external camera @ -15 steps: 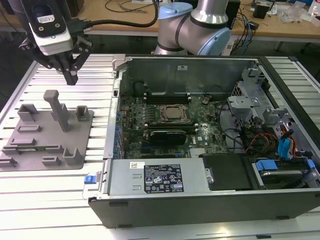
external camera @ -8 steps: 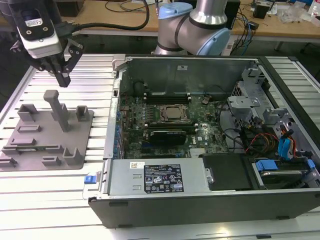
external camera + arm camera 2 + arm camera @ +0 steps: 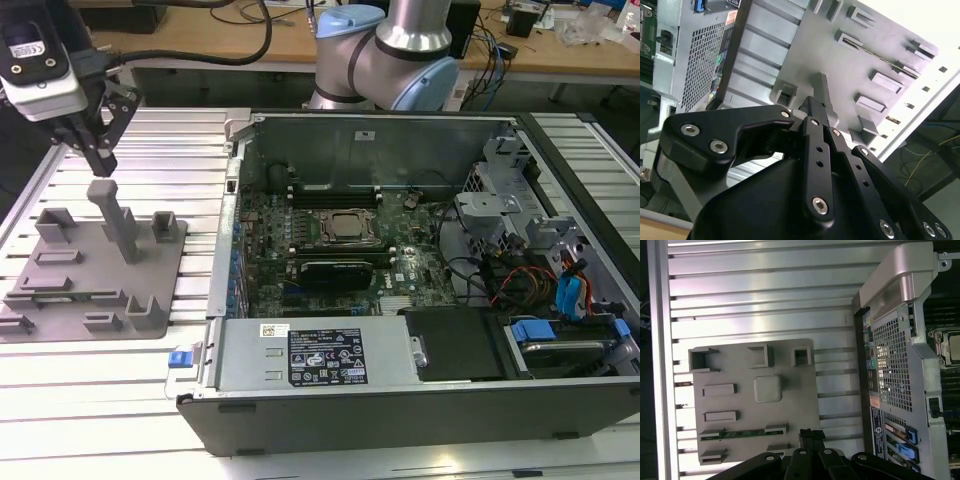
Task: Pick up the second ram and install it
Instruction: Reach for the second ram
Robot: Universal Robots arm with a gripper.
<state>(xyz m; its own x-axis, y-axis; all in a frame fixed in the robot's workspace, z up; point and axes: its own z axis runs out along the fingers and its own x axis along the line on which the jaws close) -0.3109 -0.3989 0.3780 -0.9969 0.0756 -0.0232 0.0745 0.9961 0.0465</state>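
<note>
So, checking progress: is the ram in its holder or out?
In: the green ram stands upright in its slot on the gray holder, and the claw hangs above, not touching it.

The ram (image 3: 742, 432) is sunk in a holder (image 3: 790, 400) slot, so only its edge is seen. In the first wrist view the gripper (image 3: 811, 433) and case (image 3: 895, 365) are cut off by the frame.

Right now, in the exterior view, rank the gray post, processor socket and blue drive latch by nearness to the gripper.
1. Gray post, just below the gripper, on the fixture plate.
2. Processor socket, middle of the case.
3. Blue drive latch, exterior view's right.
</note>
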